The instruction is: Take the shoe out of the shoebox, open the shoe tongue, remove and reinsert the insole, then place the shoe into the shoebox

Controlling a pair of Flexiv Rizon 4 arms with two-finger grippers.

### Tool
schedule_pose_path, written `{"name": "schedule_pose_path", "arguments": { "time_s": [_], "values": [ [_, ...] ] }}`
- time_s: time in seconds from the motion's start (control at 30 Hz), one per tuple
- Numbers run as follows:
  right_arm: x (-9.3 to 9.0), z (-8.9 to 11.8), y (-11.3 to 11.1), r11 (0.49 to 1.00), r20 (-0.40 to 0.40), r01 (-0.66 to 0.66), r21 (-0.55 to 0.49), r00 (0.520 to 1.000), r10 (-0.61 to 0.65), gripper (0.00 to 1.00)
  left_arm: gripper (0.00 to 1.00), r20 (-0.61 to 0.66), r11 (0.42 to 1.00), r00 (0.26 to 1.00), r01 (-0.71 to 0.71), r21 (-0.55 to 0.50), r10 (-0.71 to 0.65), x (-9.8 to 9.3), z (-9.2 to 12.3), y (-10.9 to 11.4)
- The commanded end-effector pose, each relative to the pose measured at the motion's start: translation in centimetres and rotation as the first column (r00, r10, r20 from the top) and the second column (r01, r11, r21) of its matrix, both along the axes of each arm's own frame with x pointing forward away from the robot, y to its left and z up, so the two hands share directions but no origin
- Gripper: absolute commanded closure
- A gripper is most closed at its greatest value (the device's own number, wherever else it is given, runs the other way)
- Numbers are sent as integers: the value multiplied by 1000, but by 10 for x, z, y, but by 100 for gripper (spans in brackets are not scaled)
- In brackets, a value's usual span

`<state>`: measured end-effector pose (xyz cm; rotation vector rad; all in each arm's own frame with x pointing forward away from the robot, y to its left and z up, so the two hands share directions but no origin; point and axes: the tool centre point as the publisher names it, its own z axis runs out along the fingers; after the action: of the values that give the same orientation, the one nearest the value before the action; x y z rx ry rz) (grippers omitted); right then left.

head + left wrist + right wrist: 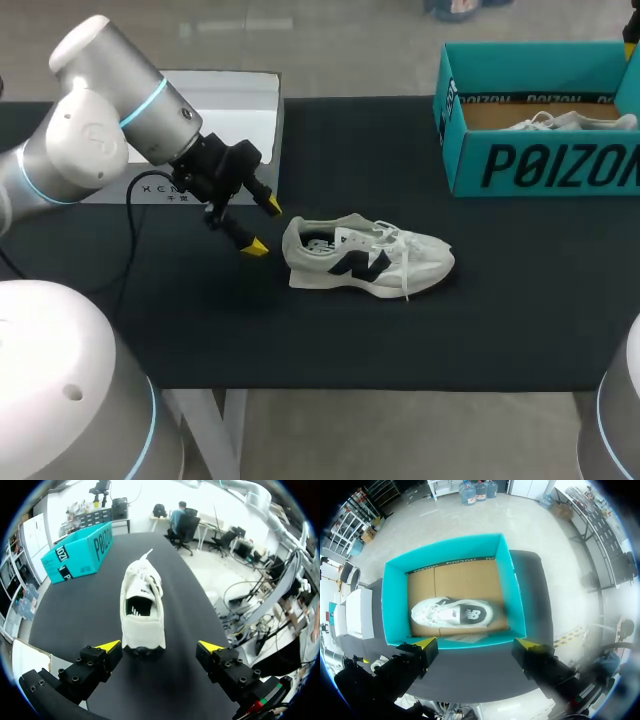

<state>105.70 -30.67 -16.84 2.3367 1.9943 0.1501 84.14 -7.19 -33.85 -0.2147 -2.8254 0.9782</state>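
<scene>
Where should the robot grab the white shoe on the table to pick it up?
Probably the heel, coming from behind with the left gripper. The shoe stands upright on its sole with its heel toward that open gripper. The heel looks narrower than the gap between the fingers, so one could go on each side.

A white shoe (368,255) with a black side mark and loose white laces stands upright on its sole at the centre of the frame, toe pointing right. The open teal shoebox (540,165) sits at the upper right, well apart, with a second shoe (452,614) standing on its sole inside
</scene>
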Motion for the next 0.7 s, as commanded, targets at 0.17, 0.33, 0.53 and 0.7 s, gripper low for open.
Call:
{"name": "schedule_pose_path", "arguments": {
  "time_s": [0.17,0.33,0.53,0.7],
  "values": [
    [0,0,0,1000,1,1,0,1000,-1,0,0,2,1000,1000,0,1,0,0,0,0],
    [0,0,0,1000,1,1,0,1000,-1,0,0,2,1000,1000,0,1,0,0,0,0],
    [0,0,0,1000,1,1,0,1000,-1,0,0,63,995,998,-23,-97,29,4,1,7],
    [0,0,0,1000,1,1,0,1000,-1,0,0,7,985,999,-32,-172,34,9,5,10]
  ]
}}
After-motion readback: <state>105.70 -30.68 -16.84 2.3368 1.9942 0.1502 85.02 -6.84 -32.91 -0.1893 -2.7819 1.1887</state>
